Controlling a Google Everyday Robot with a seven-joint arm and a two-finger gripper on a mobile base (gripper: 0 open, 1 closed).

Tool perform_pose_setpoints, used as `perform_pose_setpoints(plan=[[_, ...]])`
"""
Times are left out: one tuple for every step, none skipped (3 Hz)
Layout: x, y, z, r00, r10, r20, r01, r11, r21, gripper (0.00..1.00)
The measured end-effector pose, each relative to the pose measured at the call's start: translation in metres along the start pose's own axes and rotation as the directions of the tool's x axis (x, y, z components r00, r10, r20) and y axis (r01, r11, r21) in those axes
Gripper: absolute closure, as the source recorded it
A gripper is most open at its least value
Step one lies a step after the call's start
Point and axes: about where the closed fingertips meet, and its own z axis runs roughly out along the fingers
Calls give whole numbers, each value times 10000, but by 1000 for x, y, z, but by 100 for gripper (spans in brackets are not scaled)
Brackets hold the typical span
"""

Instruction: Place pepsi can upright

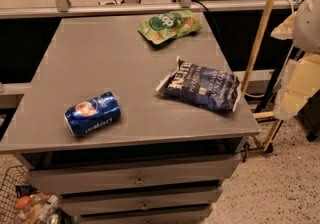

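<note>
The pepsi can [93,113] is a small blue can with a red-white logo. It lies on its side near the front left of the grey cabinet top [100,53], its length running left to right. My gripper [289,103] shows as pale cream parts at the right edge, beyond the cabinet's right side and far from the can. It holds nothing that I can see.
A dark-blue chip bag [202,85] lies flat at the right of the top. A green snack bag [169,25] lies at the back. A wooden pole [260,33] leans at the right. Drawers [135,180] sit below. A wire basket [20,203] stands at the bottom left.
</note>
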Motion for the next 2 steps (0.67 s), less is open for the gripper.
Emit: perform_pose_setpoints(plan=[[0,0,0,10000,0,1,0,10000,2,0],[-36,-12,19,9946,-1029,-139,1026,9945,-218,0]])
